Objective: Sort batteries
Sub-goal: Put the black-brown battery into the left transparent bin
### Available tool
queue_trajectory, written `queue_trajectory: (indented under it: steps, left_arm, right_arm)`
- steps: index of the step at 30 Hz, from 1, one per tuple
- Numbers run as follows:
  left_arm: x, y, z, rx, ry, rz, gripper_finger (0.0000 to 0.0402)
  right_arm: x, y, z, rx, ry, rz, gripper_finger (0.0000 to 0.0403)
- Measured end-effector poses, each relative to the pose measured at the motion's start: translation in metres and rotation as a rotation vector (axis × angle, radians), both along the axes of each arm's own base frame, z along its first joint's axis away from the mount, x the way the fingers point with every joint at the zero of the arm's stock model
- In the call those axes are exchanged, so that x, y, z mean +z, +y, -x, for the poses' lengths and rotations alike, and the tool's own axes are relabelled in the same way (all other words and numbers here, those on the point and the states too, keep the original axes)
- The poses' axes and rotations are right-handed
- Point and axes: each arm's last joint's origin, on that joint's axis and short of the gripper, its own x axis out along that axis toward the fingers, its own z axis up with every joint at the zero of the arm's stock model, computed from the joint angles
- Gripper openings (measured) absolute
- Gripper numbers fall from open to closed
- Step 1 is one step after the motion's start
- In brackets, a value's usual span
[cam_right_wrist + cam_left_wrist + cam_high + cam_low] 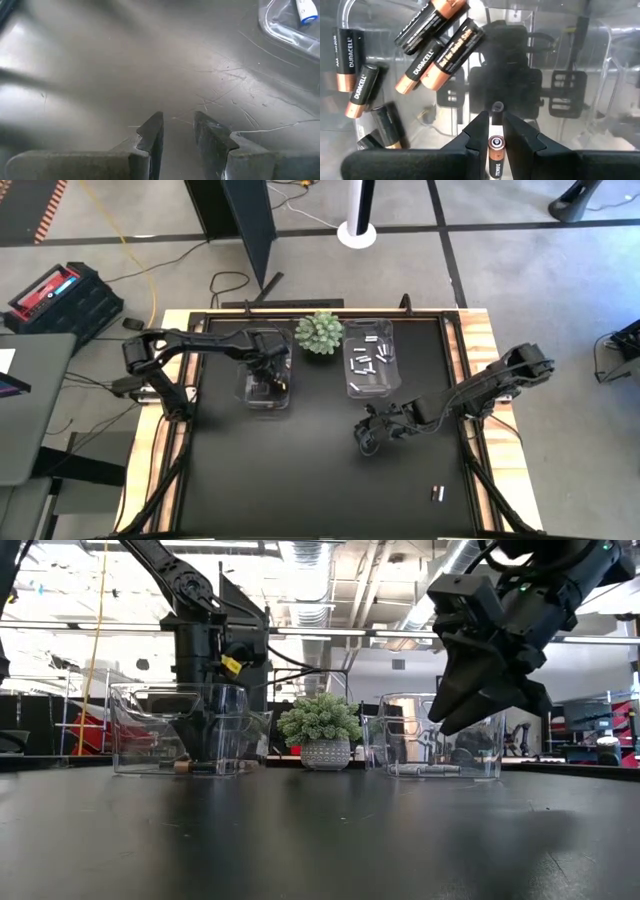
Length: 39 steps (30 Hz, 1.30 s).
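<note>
My left gripper (268,380) reaches down into the left clear bin (250,395) and is shut on a dark, copper-ended battery (495,150). Several more dark batteries (435,50) lie on that bin's floor. The right clear bin (368,360) holds several pale batteries (365,365). My right gripper (370,435) hovers over the black mat, near side of the right bin, open with nothing between its fingers (150,135). Two dark batteries lie on the mat at the near right. My left gripper pinches the dark battery between its two fingers (477,132), and the battery lies along them. Its round end face (495,142) looks back at the wrist, and its far end (497,107) reaches past the fingertips. The fingers point down into the bin from above.
A green spiky plant in a pot (318,332) stands between the two bins at the far edge. The wooden table border (495,410) frames the mat. The mat (290,470) between the arms and the near edge is bare but for the two batteries at the near right.
</note>
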Motion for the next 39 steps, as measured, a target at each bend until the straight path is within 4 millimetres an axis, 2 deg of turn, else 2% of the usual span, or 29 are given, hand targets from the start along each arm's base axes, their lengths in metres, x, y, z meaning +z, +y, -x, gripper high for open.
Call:
queue_trajectory:
  steps: [10, 21, 27, 32, 39]
  left_arm:
    - [0.000, 0.005, 0.002, 0.020, -0.009, 0.016, 0.0057]
    - [0.000, 0.006, 0.002, 0.014, -0.017, 0.007, 0.0111]
    - [0.002, 0.008, 0.003, 0.035, 0.004, -0.054, 0.0116]
    - [0.019, 0.006, 0.006, 0.072, -0.065, -0.079, 0.0116]
    - [0.064, 0.000, 0.018, 0.138, -0.282, -0.148, 0.0116]
  right_arm:
    - [0.000, -0.003, -0.001, -0.005, 0.002, 0.006, 0.0126]
    - [0.000, -0.003, -0.001, -0.003, 0.002, 0.007, 0.0126]
    - [0.000, -0.003, -0.001, -0.003, 0.002, 0.007, 0.0126]
    - [0.000, -0.003, -0.001, -0.003, 0.002, 0.007, 0.0126]
    - [0.000, -0.003, -0.001, -0.003, 0.002, 0.006, 0.0126]
